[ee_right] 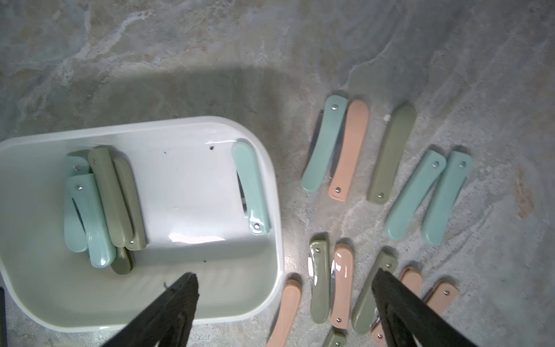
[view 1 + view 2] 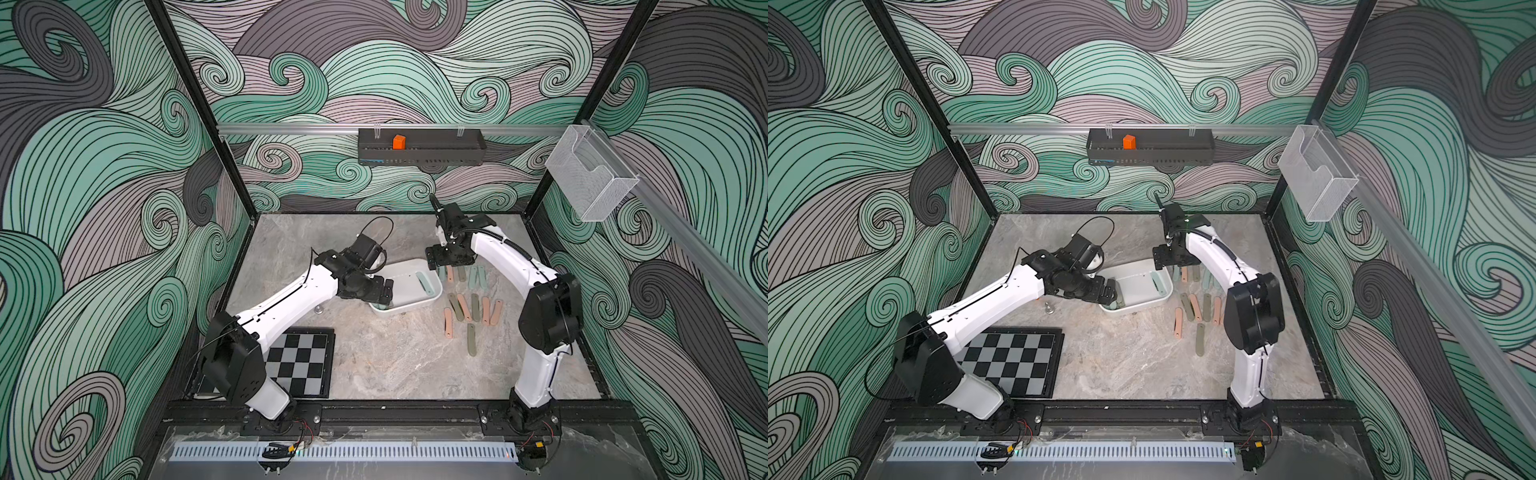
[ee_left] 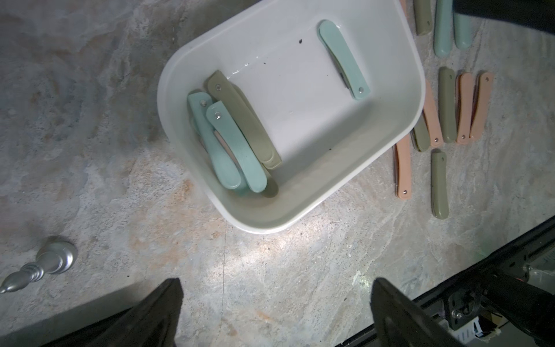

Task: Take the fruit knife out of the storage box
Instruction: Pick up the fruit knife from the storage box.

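Right gripper (image 1: pixel 285 274) jaws wide, empty, looks nearer lone teal fruit knife (image 1: pixel 250 186) by storage box (image 1: pixel 144 129) right wall; knife axis near-far. Left gripper (image 3: pixel 276 281) spread, empty, by knife pile (image 3: pixel 231 141).

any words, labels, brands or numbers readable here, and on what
No text can be read anywhere.
black wall tray: pale blue strip along its lower edge, too small to read.
white tag by the frame rail, left wrist view: dark marks, blurred.
storage box and fruit knives: no print visible.
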Motion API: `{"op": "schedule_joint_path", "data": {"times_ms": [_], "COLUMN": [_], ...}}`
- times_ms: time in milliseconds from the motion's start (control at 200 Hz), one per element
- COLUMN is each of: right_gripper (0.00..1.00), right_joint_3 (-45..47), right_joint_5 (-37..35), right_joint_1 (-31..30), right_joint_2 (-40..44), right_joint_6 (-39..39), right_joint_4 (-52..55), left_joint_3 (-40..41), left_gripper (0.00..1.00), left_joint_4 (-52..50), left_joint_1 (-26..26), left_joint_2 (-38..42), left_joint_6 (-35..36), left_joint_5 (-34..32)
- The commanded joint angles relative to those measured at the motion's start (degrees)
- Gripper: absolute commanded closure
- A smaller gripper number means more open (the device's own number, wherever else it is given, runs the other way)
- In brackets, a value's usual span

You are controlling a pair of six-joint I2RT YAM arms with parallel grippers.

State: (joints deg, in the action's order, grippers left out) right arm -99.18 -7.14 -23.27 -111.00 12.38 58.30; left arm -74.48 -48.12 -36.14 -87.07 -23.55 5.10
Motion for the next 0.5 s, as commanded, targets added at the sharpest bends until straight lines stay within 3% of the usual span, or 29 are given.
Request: {"op": "schedule_joint_path", "data": {"times_ms": [0, 300, 495], "right_gripper": [0.09, 0.42, 0.44], "right_joint_3": [-1.88, -4.97, -6.56], "right_joint_5": [-0.81, -4.22, -7.95], "right_joint_1": [-2.90, -8.33, -8.13], "right_joint_2": [-3.67, -10.99, -15.33], "right_joint_6": [-0.23, -1.69, -3.67], "right_joint_4": [1.81, 1.81, 2.17], "left_joint_3": [1.90, 7.62, 9.94], "left_gripper": [0.01, 0.01, 0.01], "left_joint_4": [-0.84, -1.67, -1.29], "left_joint_1": [1.22, 2.65, 2.92], "left_joint_2": [3.58, 10.95, 13.82], "left_joint_6": [-1.56, -3.75, -4.59], "left_joint_5": [-1.27, -3.90, -5.52]}}
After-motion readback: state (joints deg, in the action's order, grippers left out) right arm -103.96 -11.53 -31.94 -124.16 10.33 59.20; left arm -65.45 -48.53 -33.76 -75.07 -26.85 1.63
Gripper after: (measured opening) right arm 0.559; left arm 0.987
